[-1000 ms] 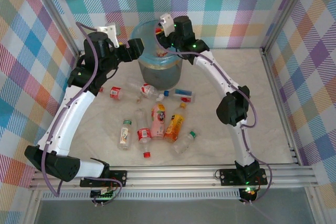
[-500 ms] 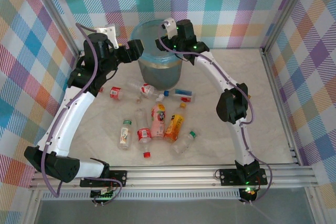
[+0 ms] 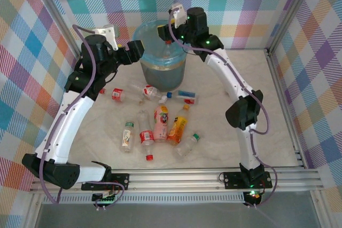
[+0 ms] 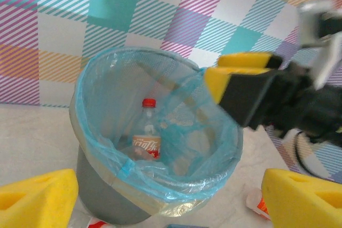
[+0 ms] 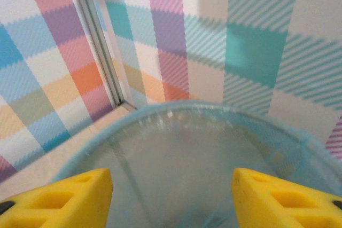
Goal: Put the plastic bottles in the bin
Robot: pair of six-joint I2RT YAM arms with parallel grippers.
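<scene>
The bin [image 3: 163,67] stands at the back middle of the table, its blue bag [image 4: 160,177] folded over the rim. Inside it leans a clear bottle with a red cap and red label [image 4: 147,140], also seen from above [image 3: 166,48]. My right gripper [image 3: 171,31] hovers over the bin's far rim [image 5: 187,106], open [image 5: 172,196] with nothing between its yellow fingers [image 4: 240,76]. My left gripper [image 3: 138,50] hangs by the bin's left side, open [image 4: 171,206] and empty. Several plastic bottles lie on the table, among them a pink one [image 3: 161,123] and an orange one [image 3: 178,128].
Other bottles lie just in front of the bin: one with a red label [image 3: 117,94], a clear one [image 3: 151,92] and one with a blue label [image 3: 186,96]. A red-capped bottle lies near the front. Checked walls close in the left, back and right.
My right gripper has opened from nearly shut and pulled up and slightly back over the bin. A red-capped bottle now rests inside the bin. The left arm has barely shifted.
</scene>
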